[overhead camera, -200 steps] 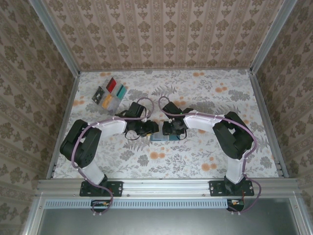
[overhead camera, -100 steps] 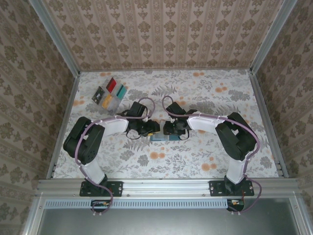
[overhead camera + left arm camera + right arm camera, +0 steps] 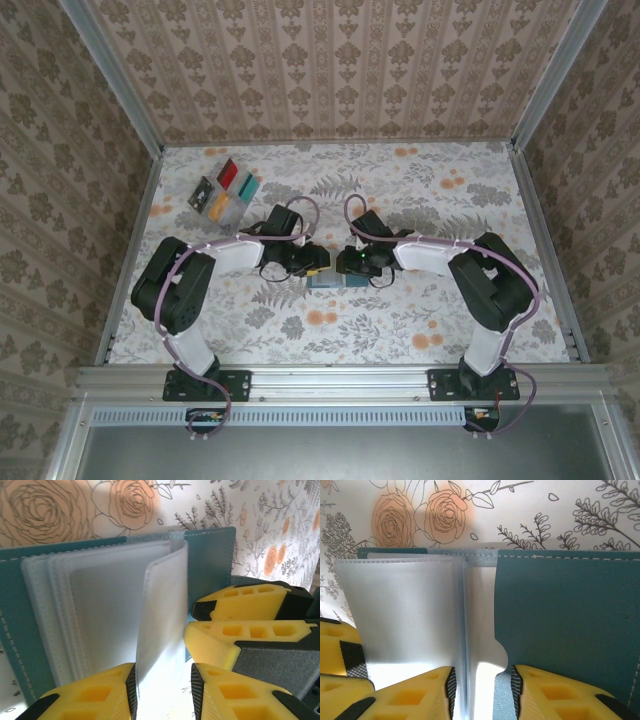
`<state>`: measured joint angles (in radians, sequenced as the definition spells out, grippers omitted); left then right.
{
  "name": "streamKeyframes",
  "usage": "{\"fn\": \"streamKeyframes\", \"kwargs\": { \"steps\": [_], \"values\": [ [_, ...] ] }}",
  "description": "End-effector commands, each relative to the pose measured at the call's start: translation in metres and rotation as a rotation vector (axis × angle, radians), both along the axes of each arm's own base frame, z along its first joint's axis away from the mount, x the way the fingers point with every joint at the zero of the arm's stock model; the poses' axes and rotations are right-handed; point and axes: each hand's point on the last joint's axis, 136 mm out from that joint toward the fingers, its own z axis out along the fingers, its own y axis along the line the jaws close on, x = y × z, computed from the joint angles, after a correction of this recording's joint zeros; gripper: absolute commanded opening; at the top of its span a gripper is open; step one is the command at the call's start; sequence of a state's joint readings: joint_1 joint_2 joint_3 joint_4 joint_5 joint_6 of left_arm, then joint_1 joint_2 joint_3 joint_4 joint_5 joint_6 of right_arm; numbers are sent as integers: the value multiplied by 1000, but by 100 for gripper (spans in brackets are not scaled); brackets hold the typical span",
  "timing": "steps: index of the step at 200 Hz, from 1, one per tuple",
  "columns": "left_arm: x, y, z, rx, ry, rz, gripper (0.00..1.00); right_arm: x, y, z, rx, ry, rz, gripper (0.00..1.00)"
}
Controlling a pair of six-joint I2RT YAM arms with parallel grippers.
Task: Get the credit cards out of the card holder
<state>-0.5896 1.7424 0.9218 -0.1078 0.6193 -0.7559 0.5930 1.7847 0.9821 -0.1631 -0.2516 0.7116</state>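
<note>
The teal card holder (image 3: 325, 281) lies open on the floral table between both grippers. Its clear plastic sleeves (image 3: 110, 610) fan out from the spine, and I see no card in them. One sleeve leaf stands up between the jaws of my left gripper (image 3: 162, 695), touching the left pad; the jaws are apart. My right gripper (image 3: 482, 695) straddles the sleeves (image 3: 405, 610) at the spine, beside the teal pocket (image 3: 570, 620), jaws apart. The credit cards (image 3: 225, 192) lie together at the back left: red, teal, black, orange and pale grey.
The two grippers (image 3: 312, 262) (image 3: 352, 263) nearly touch over the holder; the right one's yellow fingers (image 3: 235, 605) show close by in the left wrist view. Patterned walls and metal rails enclose the table.
The left arm has shifted slightly to the right over the holder. The left jaws have narrowed a little. The holder and the cards have stayed put.
</note>
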Motion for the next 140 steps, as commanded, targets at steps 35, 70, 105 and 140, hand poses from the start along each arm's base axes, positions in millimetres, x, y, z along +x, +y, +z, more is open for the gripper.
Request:
{"fn": "streamKeyframes", "kwargs": {
  "steps": [35, 70, 105, 140],
  "values": [
    [2, -14, 5, -57, 1, -32, 35, 9, -3, 33, 84, -73, -46, 38],
    [3, -34, 22, -133, -41, -89, 34, 13, -15, 59, 149, -155, -116, 43],
    [7, -50, 30, -149, -65, -119, 37, 15, -43, 86, 132, -252, -214, 48],
    [9, -65, 13, -85, -48, -137, 44, 11, -63, 96, 113, -297, -256, 50]
  ]
}}
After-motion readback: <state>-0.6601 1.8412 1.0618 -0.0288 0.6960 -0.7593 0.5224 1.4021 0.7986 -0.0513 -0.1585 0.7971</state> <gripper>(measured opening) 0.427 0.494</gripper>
